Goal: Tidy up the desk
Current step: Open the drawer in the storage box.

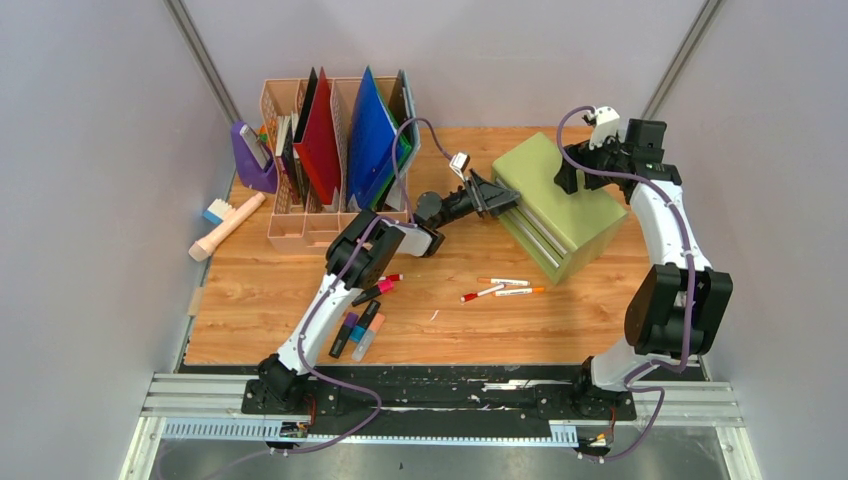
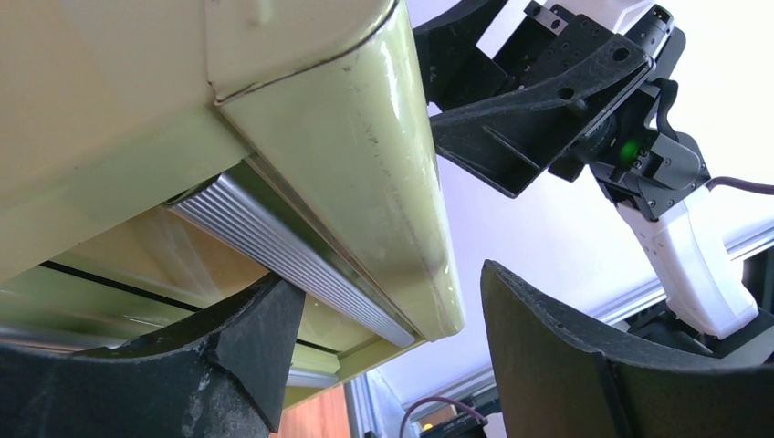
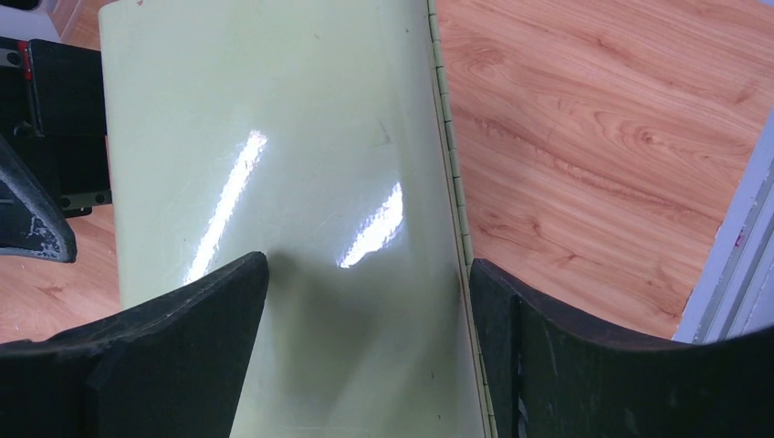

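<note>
Apparently the step in hand is getting a drawer open, w/ the tidying proper not yet begun. The wood-grain counter spreads out in front of both arm bases, black rail along its near edge. It carries loose pens around the middle and highlighters nearer the left arm, both apart from the file rack at rear left. The green drawer cabinet sits skewed at rear right. The left hand is at its front corner, jaws spread wide, gripping nothing: in the wrist view one finger sits just under the ribbed alu handle, the other stands off beyond the cabinet's rounded corner w/ a gap showing. The right hand hangs over the cabinet top by its hinged edge, jaws likewise apart, nothing held; can't tell if it touches the top. Next, prob.: the left hand shifts inboard so both fingers bracket the handle, closes, then pulls straight along the drawer's run, while the right hand presses down to stop the cabinet sliding.
</note>
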Tool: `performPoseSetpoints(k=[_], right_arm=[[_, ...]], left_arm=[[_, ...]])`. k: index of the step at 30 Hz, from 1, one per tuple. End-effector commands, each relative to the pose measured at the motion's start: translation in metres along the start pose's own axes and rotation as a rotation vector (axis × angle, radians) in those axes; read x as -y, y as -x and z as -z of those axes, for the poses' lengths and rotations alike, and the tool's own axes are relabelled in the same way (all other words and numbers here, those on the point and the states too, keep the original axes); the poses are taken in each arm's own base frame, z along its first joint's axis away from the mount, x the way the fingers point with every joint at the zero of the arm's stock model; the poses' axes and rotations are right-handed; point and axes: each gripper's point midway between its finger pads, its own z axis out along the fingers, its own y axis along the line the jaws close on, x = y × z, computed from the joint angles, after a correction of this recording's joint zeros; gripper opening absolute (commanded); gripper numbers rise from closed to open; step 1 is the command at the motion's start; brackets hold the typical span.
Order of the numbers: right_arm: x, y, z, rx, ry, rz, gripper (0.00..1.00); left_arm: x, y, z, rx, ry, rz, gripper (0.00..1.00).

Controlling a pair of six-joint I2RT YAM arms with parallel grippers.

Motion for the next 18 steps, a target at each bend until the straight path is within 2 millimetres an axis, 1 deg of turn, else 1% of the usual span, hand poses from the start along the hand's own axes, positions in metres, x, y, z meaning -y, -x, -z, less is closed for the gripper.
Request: performPoseSetpoints(k=[1,2,3,5,9,10,13,16,17,18], right_arm=[[0.005,-0.020,-0.008,-0.050,-0.011,-0.002,0.81],[0.005,-0.020,-0.008,-0.049,-0.011,0.000,0.81],[0.005,-0.021,-0.008,-0.050,-0.013,0.002,0.81],[0.004,-0.024,-0.008,-0.055,-0.014,0.004,0.81],[0.004,-0.028,-0.008,-0.061,-0.014,0.008,0.81],[0.003,-0.028,-0.008,-0.061,-0.012,0.007,0.81],[0.002,-0.029,-0.008,-0.061,-0.008,0.005,0.81],[0.002,-0.030,-0.008,-0.064,-0.006,0.005,0.81],[0.001,-0.030,-0.008,-0.065,-0.006,0.005,0.81],[0.002,-0.031,-0.008,-0.065,-0.007,0.005,0.81]], left_arm=[[0.026,-0.033,-0.009,-0.064,-0.118,0.128,0.73],[0.023,-0.034,-0.009,-0.064,-0.116,0.134,0.71],[0.024,-0.034,-0.011,-0.065,-0.122,0.138,0.67],[0.024,-0.031,-0.012,-0.050,-0.125,0.140,0.62],[0.024,-0.029,-0.013,-0.034,-0.125,0.139,0.55],[0.022,-0.029,-0.013,-0.032,-0.119,0.144,0.48],[0.022,-0.028,-0.014,-0.025,-0.114,0.149,0.42],[0.024,-0.027,-0.016,-0.026,-0.112,0.146,0.32],[0.023,-0.027,-0.015,-0.026,-0.108,0.147,0.25],[0.023,-0.028,-0.015,-0.029,-0.106,0.147,0.23]])
